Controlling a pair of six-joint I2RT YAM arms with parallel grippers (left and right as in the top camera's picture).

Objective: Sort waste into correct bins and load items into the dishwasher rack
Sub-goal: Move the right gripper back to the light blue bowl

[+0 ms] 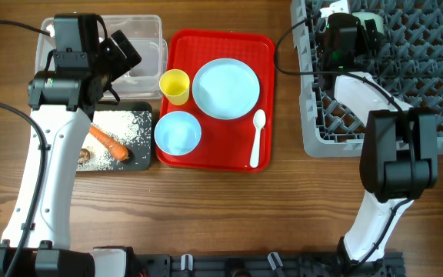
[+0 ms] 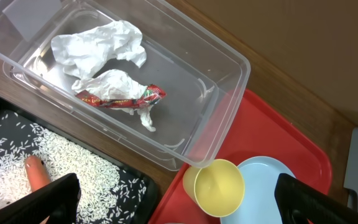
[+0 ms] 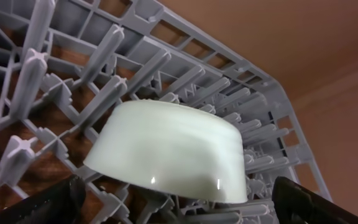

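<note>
Just beyond right tool (image 3: 178,211): green bowl (image 3: 166,152)

On the red tray (image 1: 229,146) are a yellow cup (image 1: 174,85), a pale blue plate (image 1: 226,88) and bowl (image 1: 178,132) and a white spoon (image 1: 257,138); left of it white rice (image 1: 125,125) speckles a black tray (image 1: 141,160), right of it is a grey grid rack (image 1: 437,77).

Your worktop (image 1: 221,215), left to right: tub (image 1: 144,31) behind shallow tray (image 1: 141,158), serving tray (image 1: 264,46), rack (image 1: 437,115) | tub: napkin (image 2: 98,50) and wrapper (image 2: 120,96) inside | shallow tray: rice (image 1: 133,123), carrot (image 1: 110,144), scrap (image 1: 84,157) on it | serving tray: cup (image 1: 174,85) left of plate (image 1: 226,88), bowl (image 1: 178,132) in front of cup, spoon (image 1: 257,138) right front | rack: second bowl (image 3: 166,152) among pegs, back left.
</note>
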